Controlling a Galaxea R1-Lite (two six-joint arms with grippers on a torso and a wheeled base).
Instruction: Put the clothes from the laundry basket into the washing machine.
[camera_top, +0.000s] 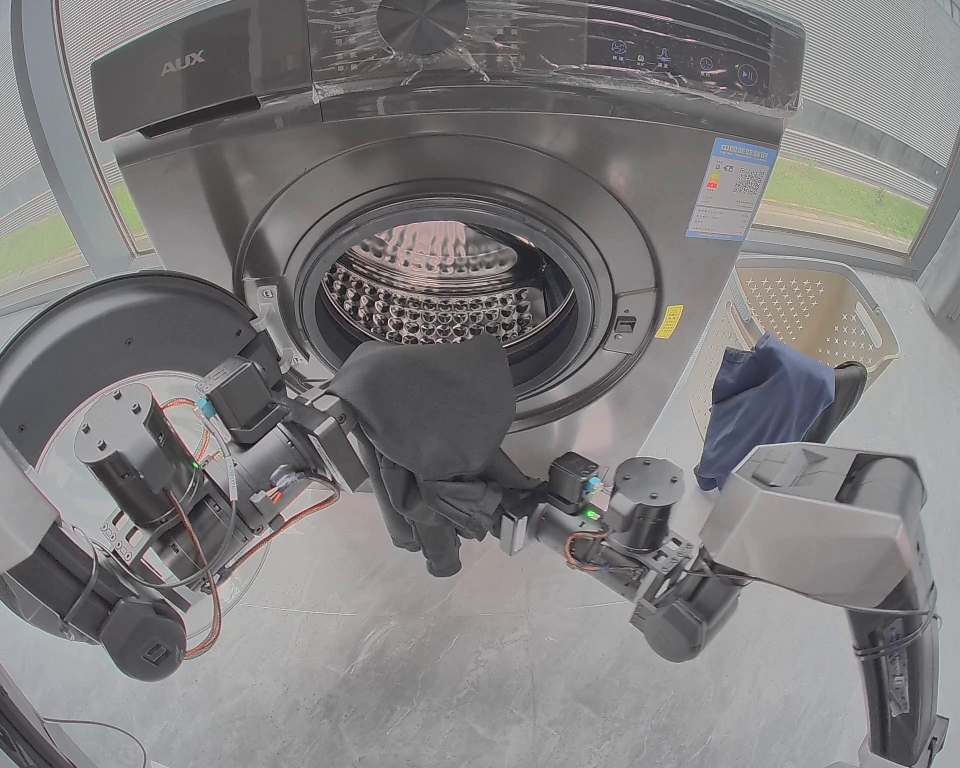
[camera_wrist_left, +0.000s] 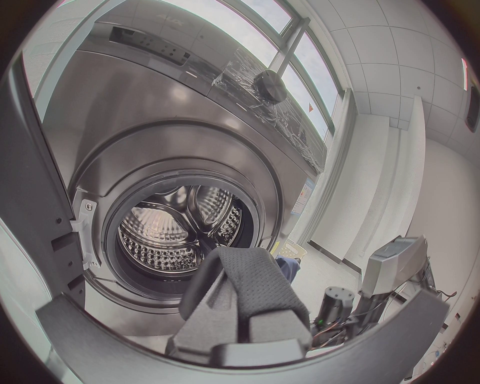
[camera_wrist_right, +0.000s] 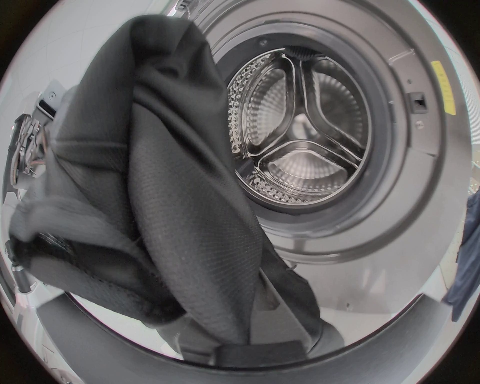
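Black garment (camera_top: 435, 420) | clamped by left gripper (camera_wrist_left: 243, 324), right gripper (camera_wrist_right: 261, 322) | before washing machine (camera_top: 600, 200)

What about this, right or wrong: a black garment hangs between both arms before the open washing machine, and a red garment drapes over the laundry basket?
Wrong on colour: the head view shows the garment over the laundry basket is blue, not red. The rest holds.

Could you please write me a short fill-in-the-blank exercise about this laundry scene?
1. The washing machine has its door ____.
2. Its drum holds ____ clothes.
3. The draped garment on the laundry basket is ____.
4. The left gripper has its jaws shut on the held garment, which is ____.
Missing words: open; no; blue; black.
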